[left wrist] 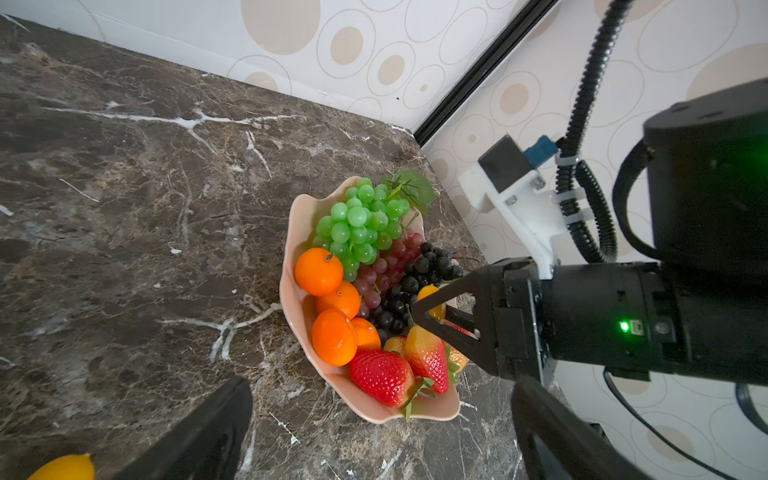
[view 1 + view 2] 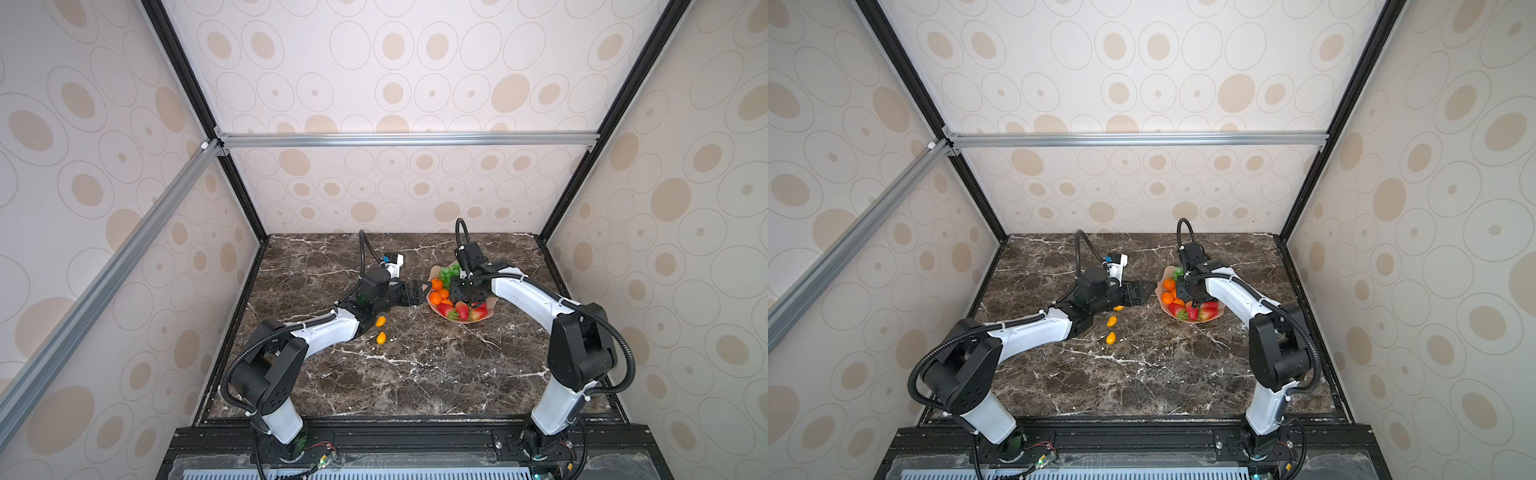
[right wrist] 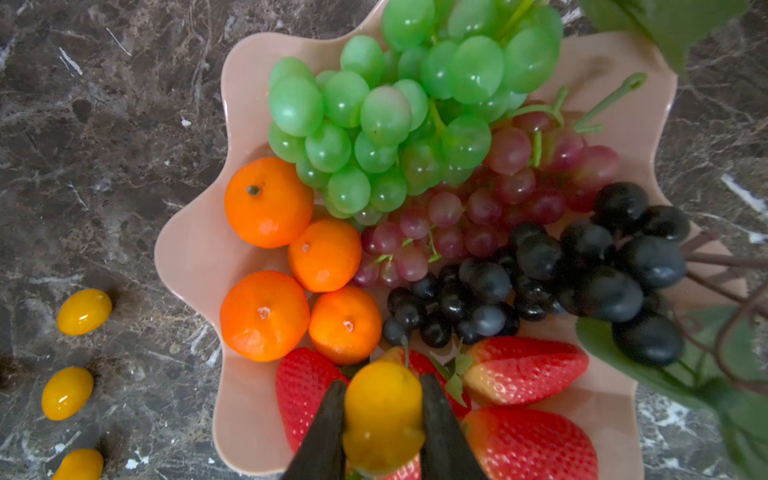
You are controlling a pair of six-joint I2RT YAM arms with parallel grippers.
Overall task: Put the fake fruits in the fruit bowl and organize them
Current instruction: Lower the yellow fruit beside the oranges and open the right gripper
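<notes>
The pink fruit bowl (image 2: 491, 309) (image 2: 1162, 286) (image 3: 195, 257) holds green grapes (image 3: 395, 108), red-purple grapes (image 3: 478, 208), black grapes (image 3: 561, 270), several tangerines (image 3: 268, 203) and strawberries (image 3: 523, 368). Above the strawberries my right gripper (image 3: 383, 382) (image 2: 471, 297) is shut on a yellow kumquat (image 3: 382, 415) (image 1: 432, 296). My left gripper (image 2: 417, 291) (image 1: 380, 388) stands wide open just left of the bowl's rim, nothing between its fingers. Three kumquats (image 3: 84, 311) (image 3: 66, 392) (image 3: 79, 463) lie on the marble left of the bowl, also in a top view (image 2: 1111, 321).
The dark marble table (image 2: 415, 374) is fenced by patterned walls and black frame posts (image 2: 552, 224). The bowl sits towards the back right. My left forearm (image 2: 324, 328) lies low over the table beside the loose kumquats.
</notes>
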